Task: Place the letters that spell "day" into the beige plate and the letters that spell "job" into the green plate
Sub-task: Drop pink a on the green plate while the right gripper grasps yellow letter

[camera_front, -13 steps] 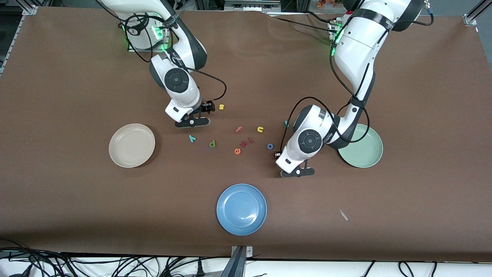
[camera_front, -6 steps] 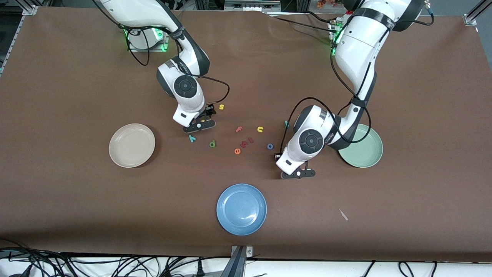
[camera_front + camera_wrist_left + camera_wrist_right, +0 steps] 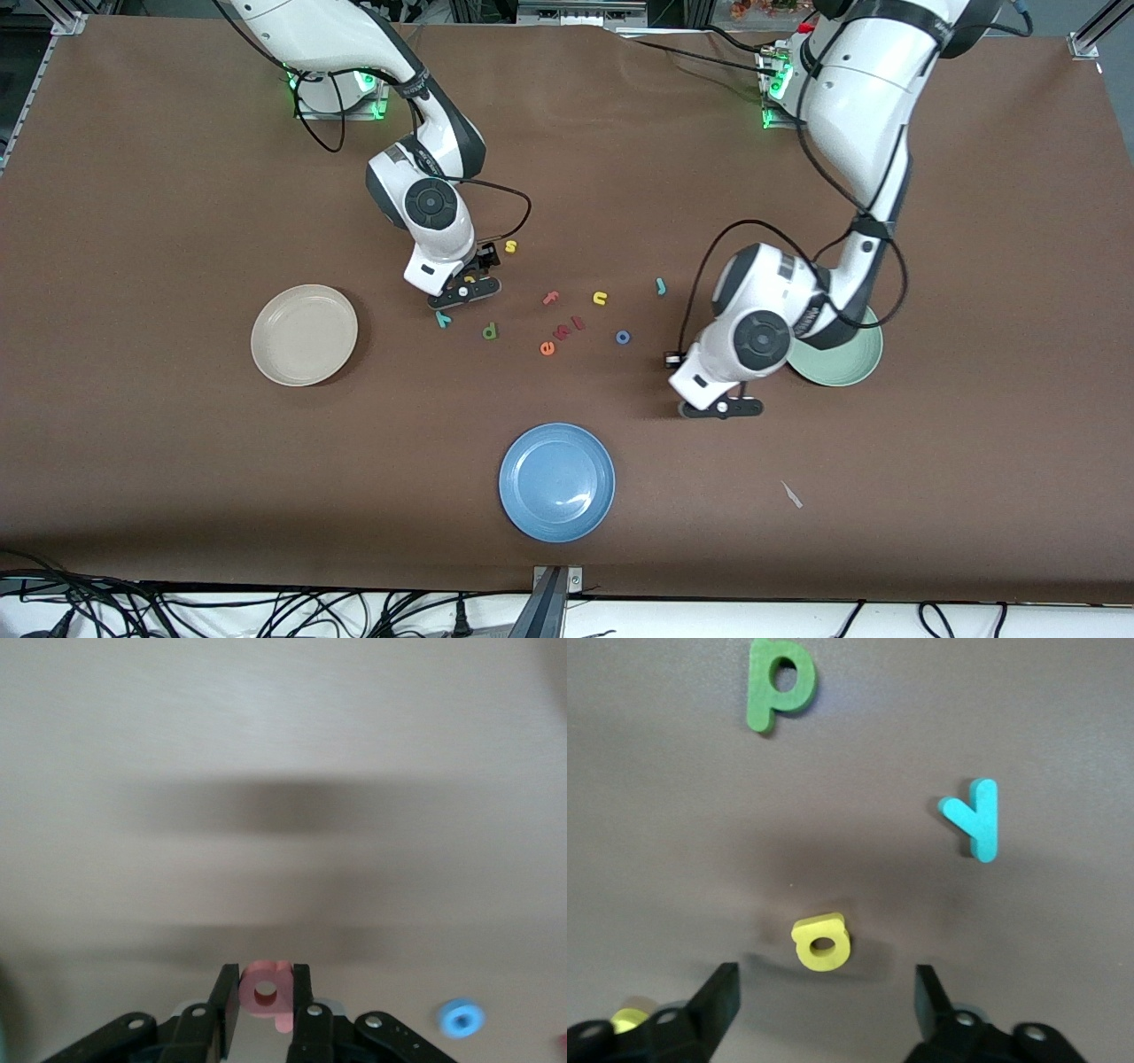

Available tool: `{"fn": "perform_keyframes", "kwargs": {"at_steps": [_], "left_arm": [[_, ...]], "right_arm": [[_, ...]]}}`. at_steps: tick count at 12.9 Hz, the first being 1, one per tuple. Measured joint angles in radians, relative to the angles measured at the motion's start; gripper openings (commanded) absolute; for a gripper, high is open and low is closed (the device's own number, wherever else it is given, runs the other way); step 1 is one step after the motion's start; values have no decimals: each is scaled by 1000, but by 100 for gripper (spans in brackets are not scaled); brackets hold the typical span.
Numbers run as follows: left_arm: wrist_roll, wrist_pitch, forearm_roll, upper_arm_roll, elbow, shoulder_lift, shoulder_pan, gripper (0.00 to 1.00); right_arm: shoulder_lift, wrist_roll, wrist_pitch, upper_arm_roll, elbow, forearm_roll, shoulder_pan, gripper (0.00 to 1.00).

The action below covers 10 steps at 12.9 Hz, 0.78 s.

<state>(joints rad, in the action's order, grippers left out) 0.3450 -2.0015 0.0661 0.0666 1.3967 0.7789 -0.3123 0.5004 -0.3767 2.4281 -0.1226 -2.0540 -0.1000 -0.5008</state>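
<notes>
Clamping the salmon "b" [image 3: 266, 990] in the left gripper [image 3: 266, 1020] over the desk [image 3: 974, 266]; right gripper [image 3: 824, 1003], fingers apart, straddling the yellow "a" [image 3: 821, 943].

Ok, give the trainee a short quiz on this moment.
1. True or false: the beige plate holds a letter.
2. Which letter does the left hand grip? A) blue "o" B) salmon "b" C) teal "j"
3. The open right hand is over which letter?
Key: 1 false; 2 B; 3 the yellow "a".
</notes>
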Motion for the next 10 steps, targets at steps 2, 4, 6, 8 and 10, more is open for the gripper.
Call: {"fn": "perform_keyframes", "kwargs": {"at_steps": [2,4,6,8,10], "left_arm": [[-130,61,0,-1,3,-14,74,2],[-201,86,0,0,43,-39,128,2],[-235,88,-3,0,104,-77,154,2],[-292,88,-6,-2,160,-109,190,2],[-320,86,-32,-1,214,-129,223,2]], "right_arm": [[7,0,13,0,0,0,-6,77],[10,0,23,0,-1,0,-9,76],[13,0,41,0,-4,0,-10,73],[13,0,55,0,-9,0,-11,69],[13,0,63,0,-12,0,-11,63]]}}
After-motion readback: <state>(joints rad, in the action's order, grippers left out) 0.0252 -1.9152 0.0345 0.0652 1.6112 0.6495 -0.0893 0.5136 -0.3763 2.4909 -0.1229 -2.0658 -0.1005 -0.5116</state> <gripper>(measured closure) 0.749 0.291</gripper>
